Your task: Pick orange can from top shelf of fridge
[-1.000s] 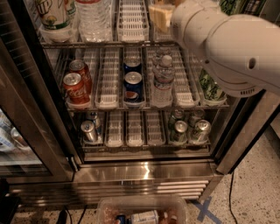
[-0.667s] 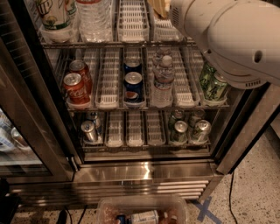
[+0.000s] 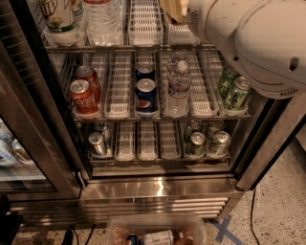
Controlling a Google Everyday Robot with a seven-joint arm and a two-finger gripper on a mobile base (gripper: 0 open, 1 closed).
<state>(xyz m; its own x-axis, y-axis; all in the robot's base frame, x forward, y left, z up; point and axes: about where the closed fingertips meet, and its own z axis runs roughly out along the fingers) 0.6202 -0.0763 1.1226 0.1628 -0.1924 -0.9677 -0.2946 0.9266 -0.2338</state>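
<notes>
Your gripper (image 3: 173, 9) sat at the 12 o'clock edge of the view, over the white lane trays of the top shelf (image 3: 143, 47) inside the fridge (image 3: 158, 189). You could not tell whether it was open, closed or gripping anything. The white arm (image 3: 258, 43) filled the corner from 1 to 2 o'clock. The orange can did not show anywhere in your view. At 11 o'clock, 2 bottles (image 3: 103, 19) stood on that shelf. On the rack below, 2 red Coca-Cola cans (image 3: 80, 95) stood at 9 o'clock, 2 Pepsi cans (image 3: 145, 93) and a few water bottles (image 3: 178, 86) near the middle, and 2 green cans (image 3: 234, 91) at 3 o'clock. A clear plastic bin (image 3: 158, 225) lay on the floor at 6 o'clock.
</notes>
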